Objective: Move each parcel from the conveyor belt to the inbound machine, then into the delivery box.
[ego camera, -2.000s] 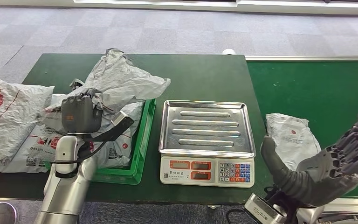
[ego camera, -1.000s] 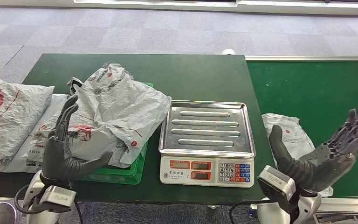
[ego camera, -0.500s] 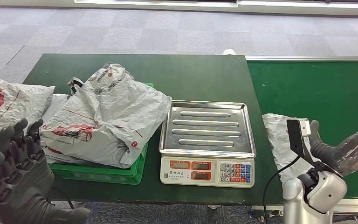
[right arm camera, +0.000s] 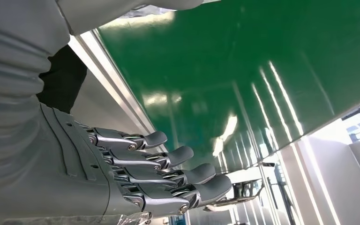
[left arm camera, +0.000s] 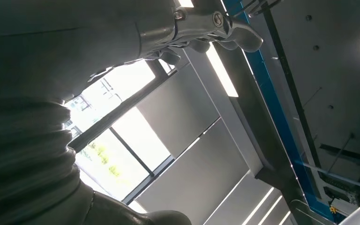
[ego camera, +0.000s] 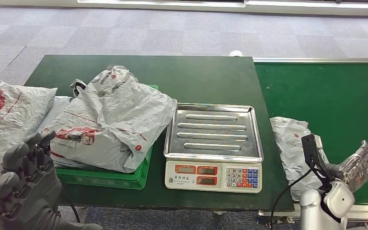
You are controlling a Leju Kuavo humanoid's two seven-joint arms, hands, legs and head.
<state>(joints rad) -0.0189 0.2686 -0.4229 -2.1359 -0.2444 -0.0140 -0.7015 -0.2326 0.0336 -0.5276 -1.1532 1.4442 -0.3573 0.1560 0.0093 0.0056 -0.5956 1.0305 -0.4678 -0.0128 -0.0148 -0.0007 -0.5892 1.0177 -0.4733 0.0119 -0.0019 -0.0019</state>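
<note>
A grey plastic parcel point(ego camera: 293, 143) lies on the left end of the green conveyor belt point(ego camera: 330, 96), right of the weighing scale point(ego camera: 213, 175) with its bare steel tray point(ego camera: 213, 130). My right hand point(ego camera: 356, 166) hovers low at the belt's near edge, just right of that parcel, fingers point(right arm camera: 168, 171) stretched out and holding nothing. My left hand point(ego camera: 25, 184) is raised at the near left, in front of the green crate point(ego camera: 124, 175), fingers apart and holding nothing. A large crumpled grey parcel point(ego camera: 112, 112) lies on top of the crate.
More grey parcels point(ego camera: 9, 120) lie on the dark green table point(ego camera: 191, 76) left of the crate. The belt's metal rim point(ego camera: 316, 60) runs along its far side. Grey carpet floor lies beyond the table.
My left hand let go of the crumpled parcel on the crate and drew back to the near left. My right hand dropped from a raised pose to low beside the belt parcel.
</note>
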